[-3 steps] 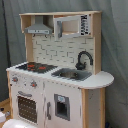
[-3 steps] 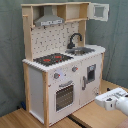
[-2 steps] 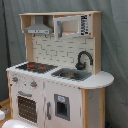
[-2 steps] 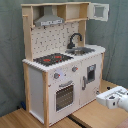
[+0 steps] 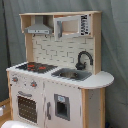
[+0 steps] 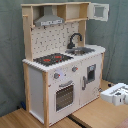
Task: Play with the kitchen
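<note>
Gripper (image 6: 118, 94) low at second exterior view's right, well off kitchen (image 6: 62, 60); fingers can't tell. Risen a little since 1 s ago; play not begun.

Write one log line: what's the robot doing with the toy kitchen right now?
hand: beside toy kitchen, not touching | oven door: shut | hob: bare | faucet: untouched
</note>
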{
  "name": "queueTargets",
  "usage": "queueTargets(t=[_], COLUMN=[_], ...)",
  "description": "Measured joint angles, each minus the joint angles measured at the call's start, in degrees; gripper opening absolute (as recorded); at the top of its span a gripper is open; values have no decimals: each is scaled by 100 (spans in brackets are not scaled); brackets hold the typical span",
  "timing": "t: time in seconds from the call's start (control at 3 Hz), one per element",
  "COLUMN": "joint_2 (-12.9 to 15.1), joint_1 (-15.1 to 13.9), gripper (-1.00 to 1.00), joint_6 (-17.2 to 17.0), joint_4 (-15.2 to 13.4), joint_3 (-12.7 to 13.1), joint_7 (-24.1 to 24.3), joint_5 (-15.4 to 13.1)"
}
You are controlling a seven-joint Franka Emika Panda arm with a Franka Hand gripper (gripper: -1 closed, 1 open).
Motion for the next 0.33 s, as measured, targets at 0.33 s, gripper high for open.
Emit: queueTargets(t=[0.33], joint_2=[349], joint_1=[-210], gripper=[100], joint_6=[46], joint_4=[-30], joint_3=[-201], joint_7=[316], joint_5=[-151])
